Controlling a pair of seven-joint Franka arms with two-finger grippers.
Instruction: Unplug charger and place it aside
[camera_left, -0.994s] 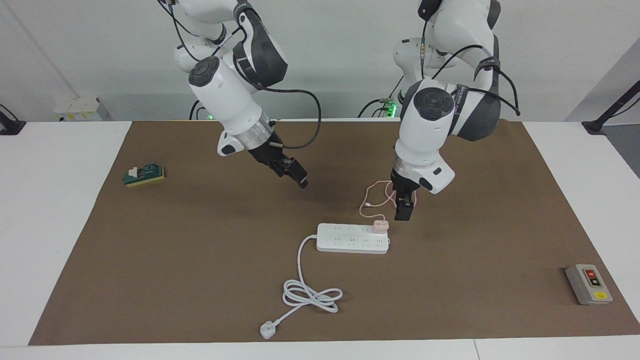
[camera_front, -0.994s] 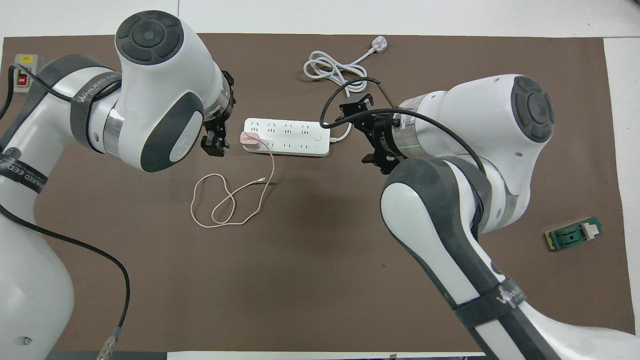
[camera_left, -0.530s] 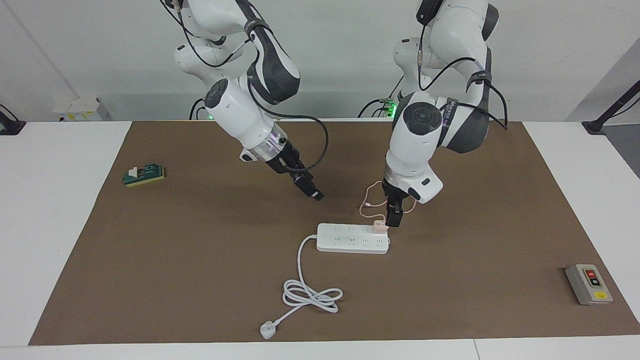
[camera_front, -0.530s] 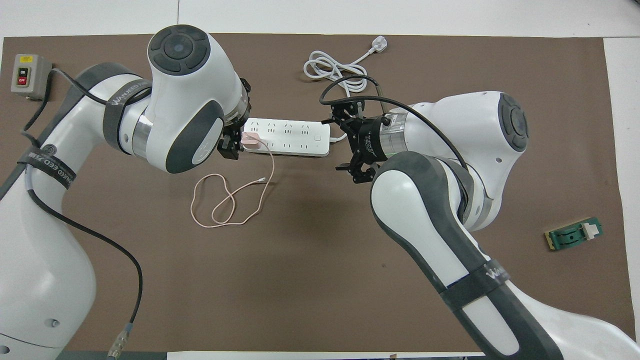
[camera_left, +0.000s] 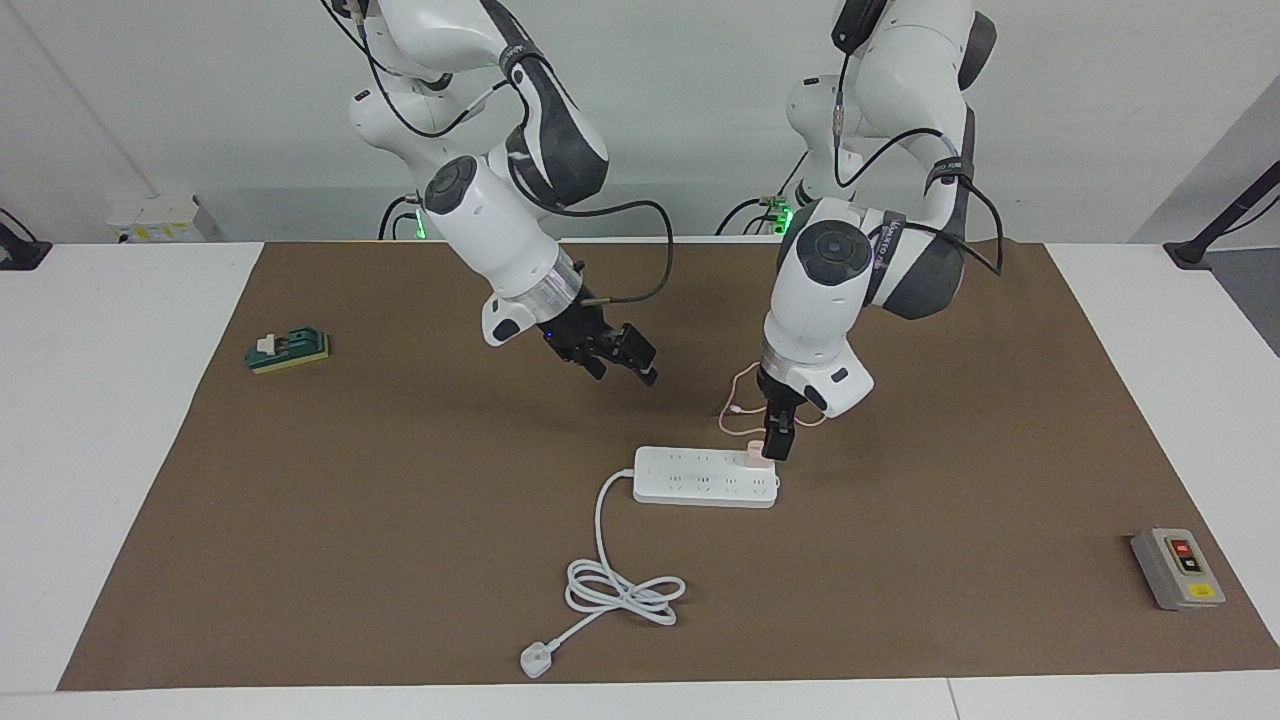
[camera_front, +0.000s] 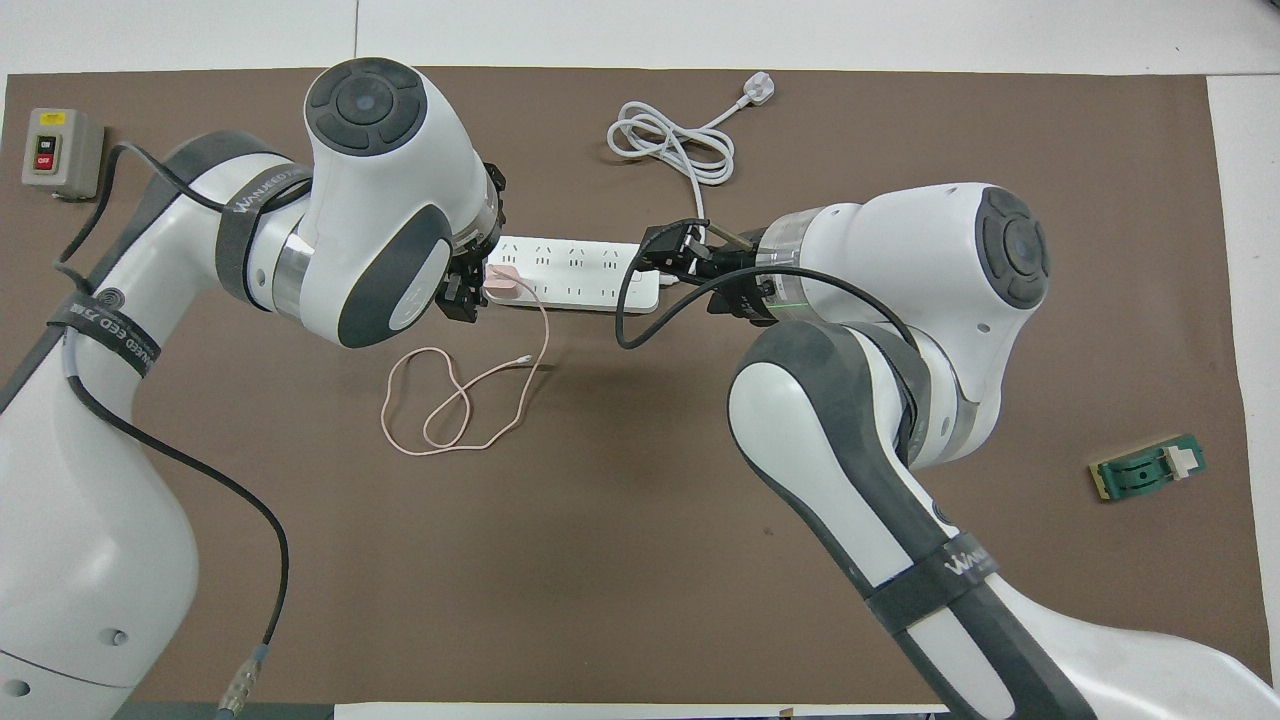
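You had charger plugged into power strip at its left-arm end. Left gripper hung released right at charger, probably lining up pull. Right gripper hovered over mat nearer robots than strip; open and empty.

Matt brown mat, glossy white plastic power strip, smooth pink charger.
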